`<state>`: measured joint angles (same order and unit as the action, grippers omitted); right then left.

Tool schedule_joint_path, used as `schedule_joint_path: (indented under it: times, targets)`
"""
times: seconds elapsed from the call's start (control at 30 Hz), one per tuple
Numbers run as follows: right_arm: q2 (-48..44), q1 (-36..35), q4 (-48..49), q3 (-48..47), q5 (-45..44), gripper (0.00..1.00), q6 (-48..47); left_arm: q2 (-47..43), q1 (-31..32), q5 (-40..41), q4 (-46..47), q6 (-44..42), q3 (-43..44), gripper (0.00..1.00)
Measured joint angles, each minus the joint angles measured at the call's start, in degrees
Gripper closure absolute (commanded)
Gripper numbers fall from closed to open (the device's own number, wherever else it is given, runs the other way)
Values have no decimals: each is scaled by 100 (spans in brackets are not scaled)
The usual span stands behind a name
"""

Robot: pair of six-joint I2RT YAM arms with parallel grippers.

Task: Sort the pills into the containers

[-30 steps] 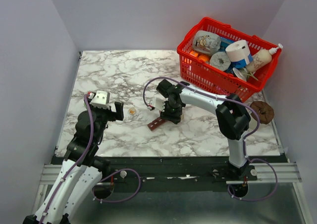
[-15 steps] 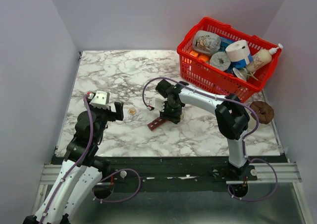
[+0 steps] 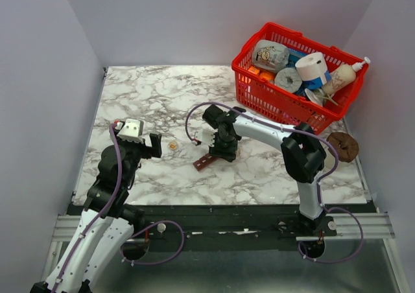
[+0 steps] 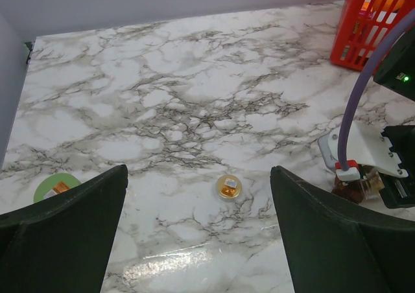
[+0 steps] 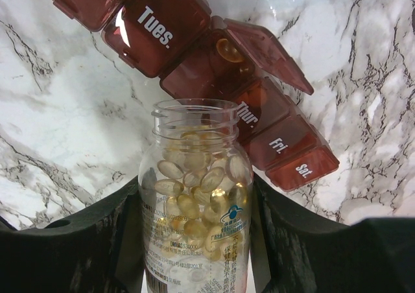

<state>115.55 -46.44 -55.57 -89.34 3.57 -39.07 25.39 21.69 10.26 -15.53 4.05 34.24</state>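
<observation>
Marble tabletop (image 3: 142,92) carries the containers (image 5: 155,27) near its centre; with your right tool (image 5: 194,225) clamped on the uncapped bottle (image 5: 194,131) of pills (image 5: 198,189) and left tool (image 4: 198,234) apart, tipping abruptly could spill several beyond the open compartment (image 5: 220,63).

Marble table (image 3: 149,92), red basket (image 3: 272,102) of household items far right, brown round object (image 3: 342,146) beside it

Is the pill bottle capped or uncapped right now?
Uncapped: in the right wrist view the bottle shows a bare threaded mouth, with capsules visible inside.
</observation>
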Motion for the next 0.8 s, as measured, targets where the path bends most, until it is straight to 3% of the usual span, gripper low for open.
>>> schedule_joint_path:
  times: [0.8]
  targets:
    - [175, -109, -157, -201, -245, 90, -116, -39, 0, 2, 0, 0, 0, 1]
